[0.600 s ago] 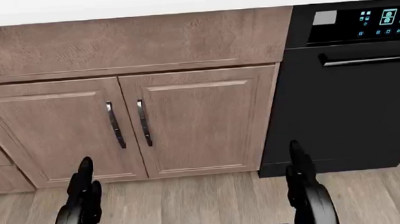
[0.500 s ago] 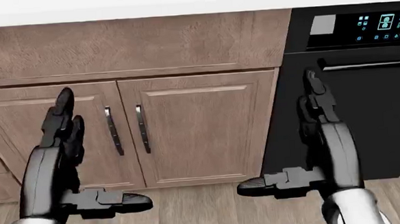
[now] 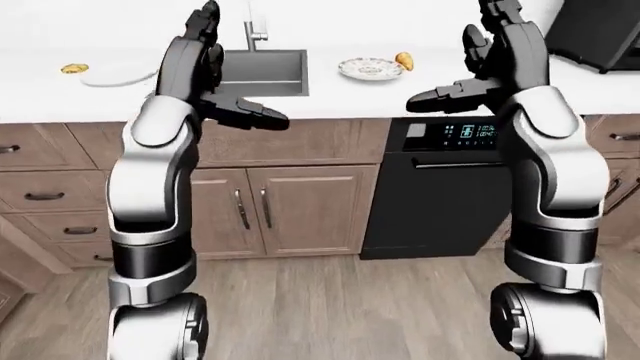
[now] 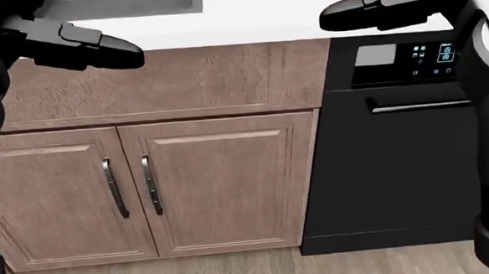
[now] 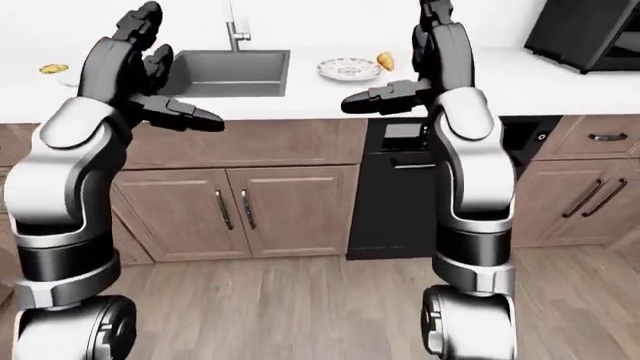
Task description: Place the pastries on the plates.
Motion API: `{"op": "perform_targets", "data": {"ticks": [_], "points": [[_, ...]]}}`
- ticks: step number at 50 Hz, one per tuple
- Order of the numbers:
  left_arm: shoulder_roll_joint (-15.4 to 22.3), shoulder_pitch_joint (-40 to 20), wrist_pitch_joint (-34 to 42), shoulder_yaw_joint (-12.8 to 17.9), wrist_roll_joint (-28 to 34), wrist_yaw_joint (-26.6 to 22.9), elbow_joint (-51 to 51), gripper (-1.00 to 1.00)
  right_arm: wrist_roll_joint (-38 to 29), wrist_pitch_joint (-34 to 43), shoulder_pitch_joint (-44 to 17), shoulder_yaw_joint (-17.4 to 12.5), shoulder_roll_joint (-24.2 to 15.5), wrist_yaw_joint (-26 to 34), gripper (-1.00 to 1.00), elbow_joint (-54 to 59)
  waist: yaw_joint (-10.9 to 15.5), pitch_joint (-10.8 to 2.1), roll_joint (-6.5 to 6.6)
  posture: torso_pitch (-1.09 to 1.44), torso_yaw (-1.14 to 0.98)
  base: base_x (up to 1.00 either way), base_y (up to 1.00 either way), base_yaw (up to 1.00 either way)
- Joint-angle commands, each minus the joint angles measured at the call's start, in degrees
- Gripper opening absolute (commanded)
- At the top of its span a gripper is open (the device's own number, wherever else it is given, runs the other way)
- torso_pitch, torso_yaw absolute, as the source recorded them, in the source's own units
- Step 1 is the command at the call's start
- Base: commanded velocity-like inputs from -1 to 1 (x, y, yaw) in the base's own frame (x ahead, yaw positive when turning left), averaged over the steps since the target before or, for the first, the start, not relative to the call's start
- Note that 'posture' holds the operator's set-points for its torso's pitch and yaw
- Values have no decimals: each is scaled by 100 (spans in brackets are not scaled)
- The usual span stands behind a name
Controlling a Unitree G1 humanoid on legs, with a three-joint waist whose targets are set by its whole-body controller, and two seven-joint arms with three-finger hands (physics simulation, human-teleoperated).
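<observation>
Both arms are raised before the white surface (image 3: 330, 94), elbows bent, hands up at the level of its top.

Left hand (image 3: 205, 45): fingers spread and pointing up, thumb jutting out toward the view's right, nothing in it. Right hand (image 3: 500, 41): likewise spread, thumb jutting toward the view's left, nothing in it.

Task's things, left-eye view:
- Right pastry (image 3: 404, 60), golden, lies on the surface touching or just beside the right rim of the patterned plate (image 3: 370, 69). It is not on the plate. Its long axis appears to run up-down in the view; too small to be sure.
- Left pastry (image 3: 72, 69), small and yellow-brown, lies at the left rim of the plain white plate (image 3: 118, 75), on the surface as far as I can tell.
- Both plates look bare of food.
- Sink (image 3: 262, 67) sits between the two plates; nothing visible in the basin.

Key relation: the right pastry lies up and left of the right hand in the view, farther in over the surface; that hand is clearly the nearer one to it. The left pastry lies left of the left hand, well apart.

Judgement: neither pastry placed yet; the reach has not reached either one. The right hand on the right pastry looks like the shorter move.

Below the surface: wood cabinets (image 4: 188, 184) and a black dishwasher (image 4: 397, 154).
</observation>
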Motion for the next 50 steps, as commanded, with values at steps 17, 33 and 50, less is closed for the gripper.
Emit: {"op": "perform_targets", "data": {"ticks": [17,33,50], "points": [[257,-1987,-1913,-8,126,38,3231,100,-310,-1994,-2438,301,15,292,100,3621,-69,-195,654,0,0,55,-14,0],[308,-1852,-1730,17,182,47,2893,100,-330,-1873,-2385,274,57,178,100,3437,-20,48,40,0,0,22,-7,0],[379,-1785,-1625,17,216,3,2706,100,-310,-1903,-2450,287,20,157,100,3514,-70,-285,406,0,0,0,-55,0]]}}
